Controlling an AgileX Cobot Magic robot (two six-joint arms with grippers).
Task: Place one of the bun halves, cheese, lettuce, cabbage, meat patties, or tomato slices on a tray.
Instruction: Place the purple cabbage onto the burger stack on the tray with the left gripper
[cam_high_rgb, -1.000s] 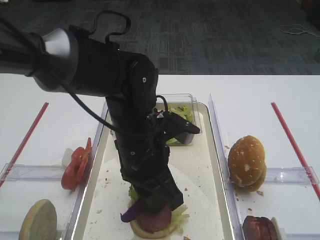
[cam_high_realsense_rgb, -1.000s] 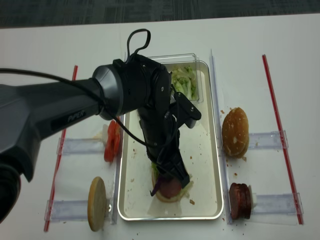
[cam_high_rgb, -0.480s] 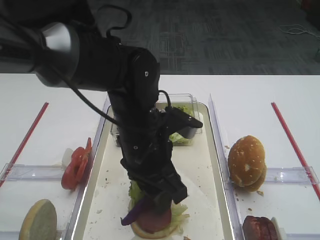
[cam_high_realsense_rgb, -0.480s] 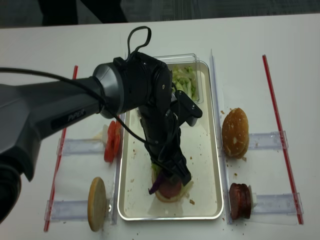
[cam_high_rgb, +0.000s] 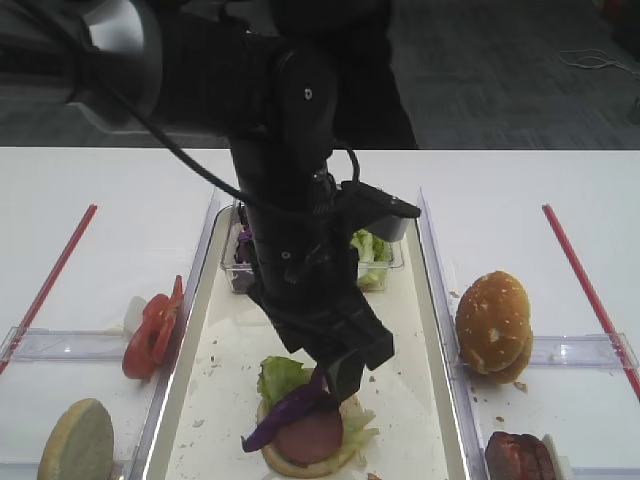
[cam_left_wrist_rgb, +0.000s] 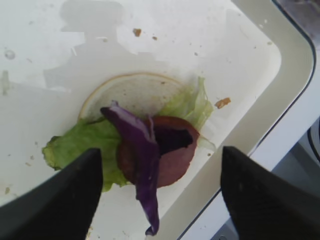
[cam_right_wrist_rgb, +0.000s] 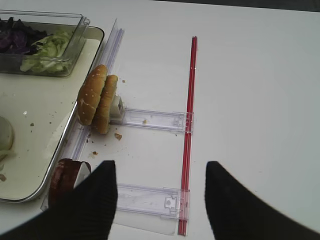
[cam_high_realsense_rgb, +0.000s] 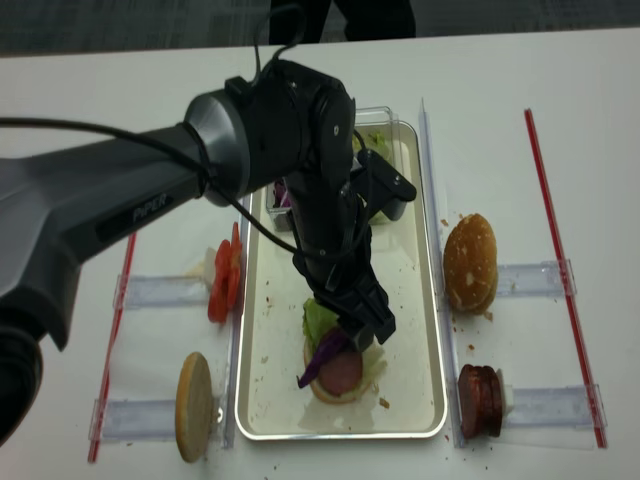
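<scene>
One cabbage (cam_left_wrist_rgb: 142, 167) strip, glossy purple, drapes over a meat patty (cam_left_wrist_rgb: 172, 152); only the left wrist view shows left gripper (cam_left_wrist_rgb: 160, 187) jaws apart, empty; right gripper (cam_right_wrist_rgb: 160, 192) likewise apart.

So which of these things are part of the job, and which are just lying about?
Part of the job:
tray
cabbage
lettuce
meat patties
bun halves
tomato slices
left gripper

Lying about:
clear tub
red strips
</scene>
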